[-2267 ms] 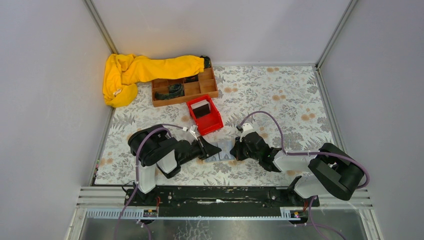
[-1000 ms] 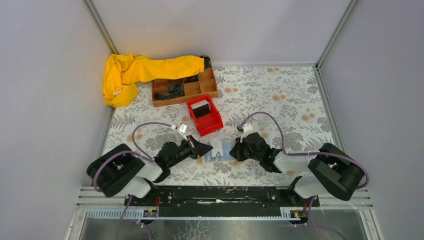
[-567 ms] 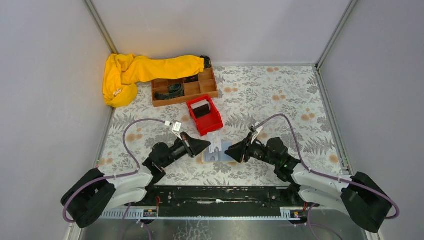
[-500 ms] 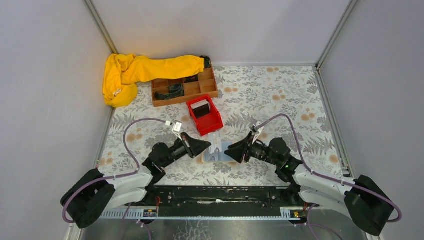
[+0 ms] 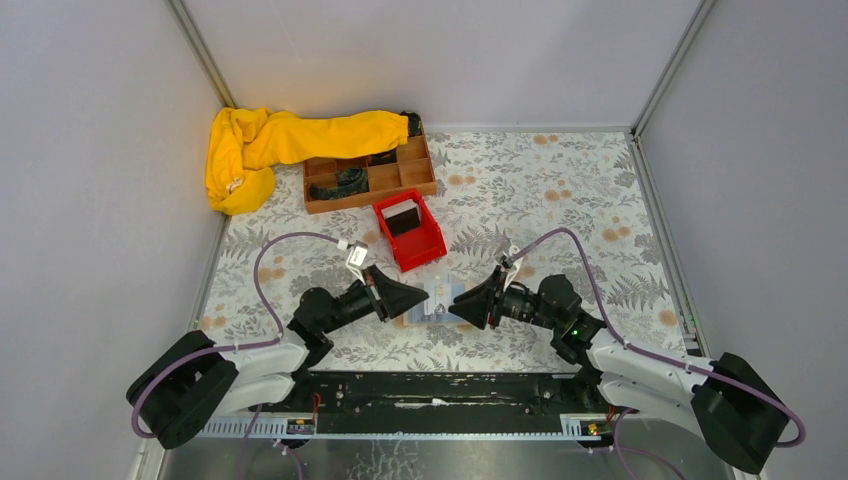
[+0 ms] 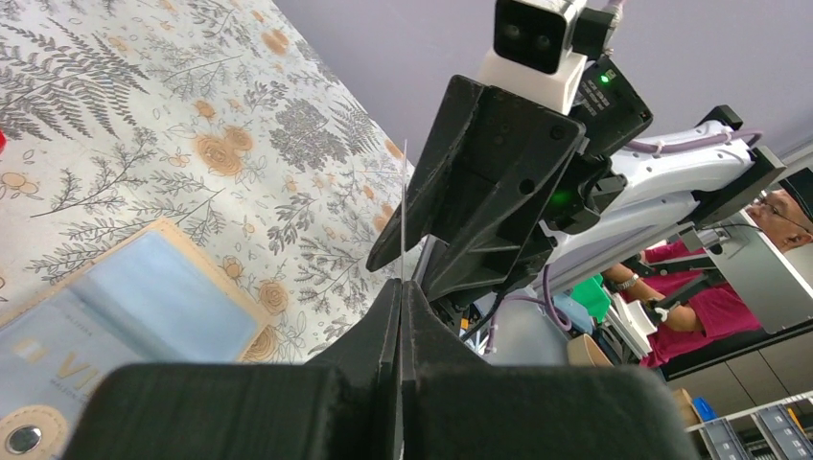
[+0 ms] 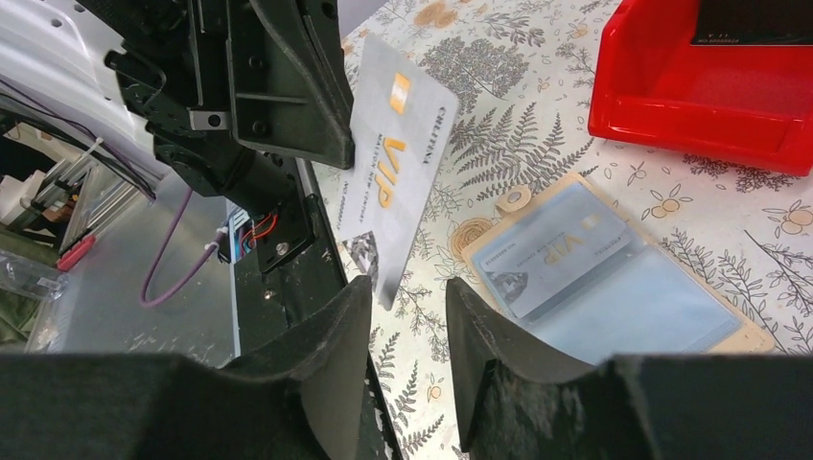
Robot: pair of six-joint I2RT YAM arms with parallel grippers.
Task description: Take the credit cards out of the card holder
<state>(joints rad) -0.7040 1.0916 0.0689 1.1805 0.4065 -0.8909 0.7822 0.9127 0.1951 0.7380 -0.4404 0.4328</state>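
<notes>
The slate-blue card holder (image 5: 437,312) lies open and flat on the floral table, its tan edge showing (image 7: 623,287) (image 6: 144,287). One grey VIP card (image 7: 556,254) still sits in its left pocket. My left gripper (image 5: 428,297) (image 6: 401,283) is shut on another grey VIP credit card (image 7: 393,172), held upright above the table and seen edge-on (image 6: 404,211). My right gripper (image 5: 455,305) (image 7: 407,285) faces it, open, with the card's lower corner between its jaws and touching neither.
A red bin (image 5: 410,232) (image 7: 709,96) with a dark card (image 5: 403,216) in it stands just behind the holder. Farther back are a brown wooden compartment tray (image 5: 368,175) and a yellow cloth (image 5: 280,140). The black base rail runs along the near edge.
The right gripper has opened and risen, so its jaws now straddle the card's corner. The left gripper has lifted the card off the holder and moved slightly left. Both arms rose.
</notes>
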